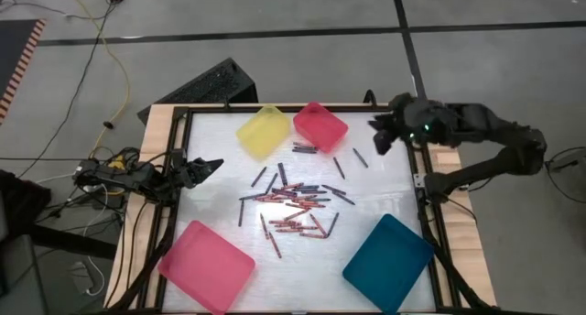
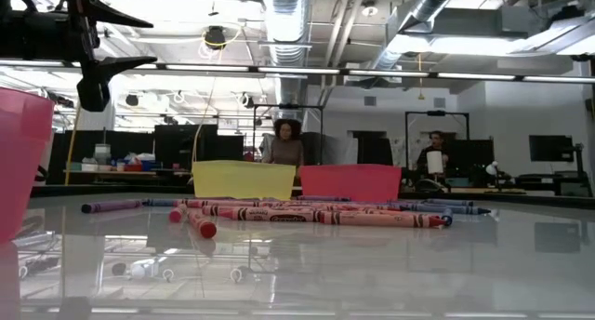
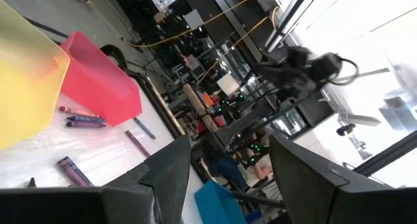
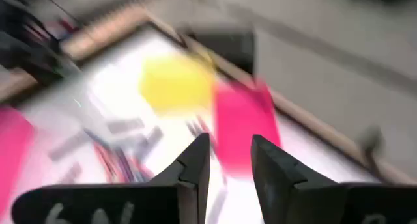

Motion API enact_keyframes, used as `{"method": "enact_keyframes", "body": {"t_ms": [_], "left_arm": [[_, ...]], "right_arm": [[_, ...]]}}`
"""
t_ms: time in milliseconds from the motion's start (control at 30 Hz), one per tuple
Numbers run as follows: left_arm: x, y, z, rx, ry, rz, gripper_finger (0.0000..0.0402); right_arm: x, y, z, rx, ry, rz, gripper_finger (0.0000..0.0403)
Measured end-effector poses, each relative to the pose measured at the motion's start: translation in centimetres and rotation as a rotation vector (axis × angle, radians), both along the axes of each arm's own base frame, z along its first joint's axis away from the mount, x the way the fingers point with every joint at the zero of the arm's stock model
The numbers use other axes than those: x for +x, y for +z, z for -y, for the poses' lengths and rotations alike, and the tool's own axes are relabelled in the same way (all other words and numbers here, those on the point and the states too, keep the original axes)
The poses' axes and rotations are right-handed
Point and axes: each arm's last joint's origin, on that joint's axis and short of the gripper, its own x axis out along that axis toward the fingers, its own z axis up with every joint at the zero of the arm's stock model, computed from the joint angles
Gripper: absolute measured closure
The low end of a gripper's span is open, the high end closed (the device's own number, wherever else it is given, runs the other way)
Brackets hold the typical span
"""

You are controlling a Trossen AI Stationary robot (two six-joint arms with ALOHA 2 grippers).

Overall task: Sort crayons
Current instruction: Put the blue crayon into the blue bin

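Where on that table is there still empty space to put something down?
Bare patches: between the big pink tray and the teal tray, and along the left edge below the left gripper. The middle is crowded with crayons, up to the yellow tray.

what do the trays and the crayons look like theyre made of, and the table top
Yellow tray: likely thin plastic, translucent, since light shows through its wall in the low view. Teal tray: likely plastic too, opaque, smooth. Crayons: wax sticks in printed paper wrappers, seemingly. Table top: hard, glossy white surface; it mirrors crayons and trays in the low view.
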Motion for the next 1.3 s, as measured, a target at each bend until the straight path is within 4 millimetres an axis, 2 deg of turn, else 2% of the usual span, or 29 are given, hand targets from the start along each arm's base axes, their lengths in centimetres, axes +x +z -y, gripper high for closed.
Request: {"method": "enact_keyframes", "body": {"t_ms": [100,200,367,500,633,800,933,1300], "left_arm": [[0.0,0.0,0.0,0.002,0.003,-0.002,0.0203],[0.0,0.0,0.0,0.011,0.018,-0.01,0.0203],[0.0,0.0,-0.1,0.014,0.023,-0.012,0.0203],[0.0,-0.1,0.0,0.015,0.022,-0.017,0.0203],[0.0,-0.2,0.0,0.017,0.022,-0.028,0.0203],[0.0,-0.2,0.0,0.017,0.022,-0.033,0.0203],[0.0,-0.2,0.0,0.017,0.022,-0.033,0.0203],[0.1,-0.3,0.0,0.011,0.019,-0.04,0.0203]], "right_arm": [[-0.5,-1.5,0.9,0.123,-0.067,-0.164,0.029],[-0.6,-3.0,1.8,0.17,-0.142,-0.317,0.029],[0.8,-5.7,3.1,0.202,-0.198,-0.47,0.029],[1.8,-9.1,4.1,0.272,-0.166,-0.597,0.029],[2.3,-12.5,5.2,0.356,-0.071,-0.614,0.029],[2.7,-15.6,6.8,0.439,-0.037,-0.517,0.029],[2.9,-17.1,7.6,0.428,-0.049,-0.479,0.029],[4.0,-20.5,8.3,0.409,-0.014,-0.487,0.029]]}}
